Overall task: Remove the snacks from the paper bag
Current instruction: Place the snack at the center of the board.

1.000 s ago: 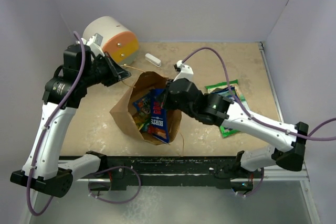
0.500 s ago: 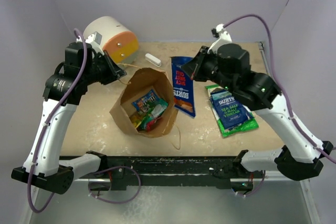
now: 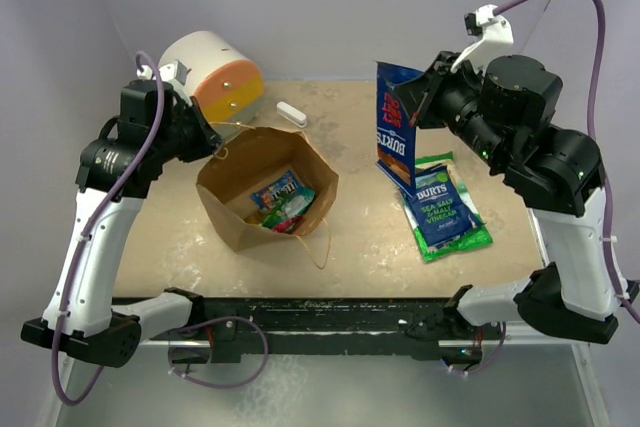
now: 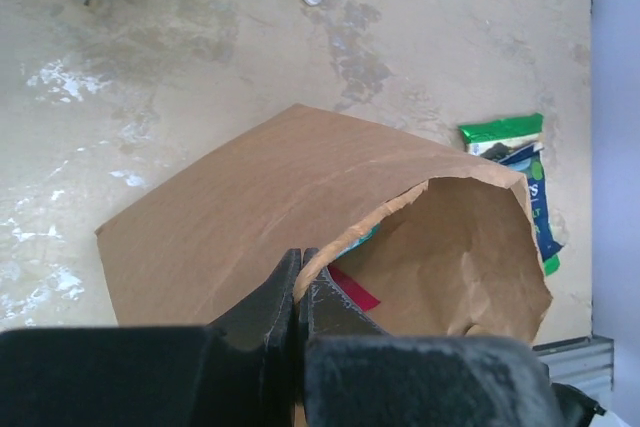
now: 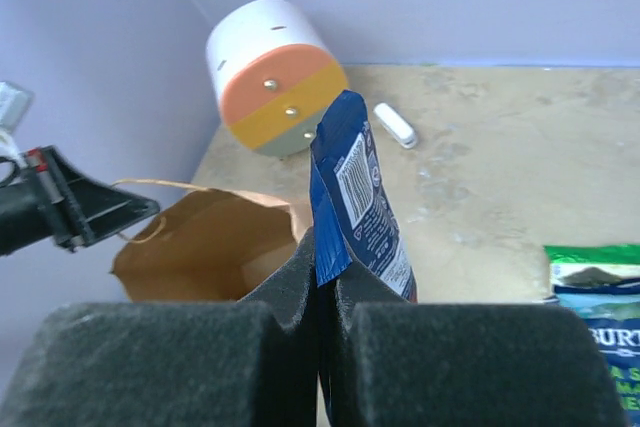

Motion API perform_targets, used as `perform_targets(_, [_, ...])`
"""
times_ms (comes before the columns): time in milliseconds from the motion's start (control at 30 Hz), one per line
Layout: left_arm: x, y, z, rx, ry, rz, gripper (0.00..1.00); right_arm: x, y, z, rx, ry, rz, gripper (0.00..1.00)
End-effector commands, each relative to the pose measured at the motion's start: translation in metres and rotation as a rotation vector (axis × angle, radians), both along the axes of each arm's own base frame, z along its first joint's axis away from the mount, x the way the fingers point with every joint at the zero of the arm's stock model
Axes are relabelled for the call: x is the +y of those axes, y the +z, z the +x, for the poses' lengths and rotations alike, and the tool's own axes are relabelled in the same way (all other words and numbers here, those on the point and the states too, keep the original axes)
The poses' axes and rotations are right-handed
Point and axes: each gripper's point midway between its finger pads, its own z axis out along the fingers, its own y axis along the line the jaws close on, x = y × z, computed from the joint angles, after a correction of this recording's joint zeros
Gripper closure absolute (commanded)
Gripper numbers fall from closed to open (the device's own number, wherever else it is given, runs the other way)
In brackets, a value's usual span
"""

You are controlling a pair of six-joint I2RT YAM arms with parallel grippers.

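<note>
The brown paper bag (image 3: 228, 215) stands on the table left of centre, mouth open upward. My left gripper (image 3: 207, 143) is shut on the far-left rim of the paper bag (image 4: 230, 217); the rim runs between the fingertips of the left gripper (image 4: 297, 269). Several small snacks (image 3: 280, 202) lie inside. My right gripper (image 3: 421, 107) is shut on the top edge of a blue chip packet (image 3: 394, 133), which hangs in the air right of the bag. In the right wrist view the packet (image 5: 362, 202) rises from the right gripper (image 5: 327, 265).
A blue-white pouch lies on a green chip bag (image 3: 440, 209) on the table at the right. A white-and-orange cylinder (image 3: 215, 77) sits at the back left, with a small white bar (image 3: 291, 113) beside it. Walls close in on three sides.
My right gripper has drawn the blue packet out of the bag and carried it up and to the right. The bag has shifted slightly left with my left gripper still on its rim.
</note>
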Motion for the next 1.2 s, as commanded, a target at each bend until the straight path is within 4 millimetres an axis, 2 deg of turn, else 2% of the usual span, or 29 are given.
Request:
perform_targets(0, [0.014,0.015,-0.001,-0.060,0.005,0.093,1.00,-0.029,-0.009,0.016,-0.017,-0.145,-0.094,1.00])
perform_targets(100, [0.016,0.018,-0.001,-0.066,-0.009,0.116,1.00,-0.035,-0.032,0.031,0.028,-0.199,-0.135,1.00])
perform_targets(200, [0.013,0.026,-0.001,-0.091,-0.037,0.117,1.00,-0.039,-0.069,0.051,0.101,-0.214,-0.173,1.00])
perform_targets(367, [0.003,0.038,-0.004,-0.133,-0.109,0.107,1.00,-0.067,-0.159,0.081,0.325,-0.236,-0.288,1.00])
perform_targets(467, [-0.001,0.037,-0.005,-0.141,-0.143,0.101,1.00,-0.094,-0.215,0.078,0.505,-0.222,-0.426,1.00])
perform_targets(500, [-0.004,0.037,-0.005,-0.143,-0.156,0.096,1.00,-0.101,-0.227,0.073,0.548,-0.208,-0.489,1.00])
perform_targets(567, [-0.009,0.035,-0.005,-0.150,-0.183,0.081,1.00,-0.117,-0.243,0.063,0.612,-0.198,-0.617,1.00])
perform_targets(667, [-0.018,0.030,-0.004,-0.145,-0.227,0.057,1.00,-0.128,-0.265,0.050,0.622,-0.092,-0.770,1.00])
perform_targets(800, [-0.028,0.024,-0.007,-0.133,-0.271,0.060,1.00,-0.127,-0.292,0.032,0.618,0.098,-0.845,1.00])
perform_targets(867, [-0.035,0.024,-0.010,-0.147,-0.309,0.092,1.00,-0.128,-0.309,0.029,0.640,0.165,-0.839,1.00])
perform_targets(967, [-0.036,0.026,-0.016,-0.177,-0.324,0.171,1.00,-0.134,-0.333,0.040,0.652,0.209,-0.821,1.00])
perform_targets(1167, [-0.041,0.023,-0.028,-0.207,-0.359,0.260,1.00,-0.124,-0.348,0.067,0.560,0.363,-0.771,1.00])
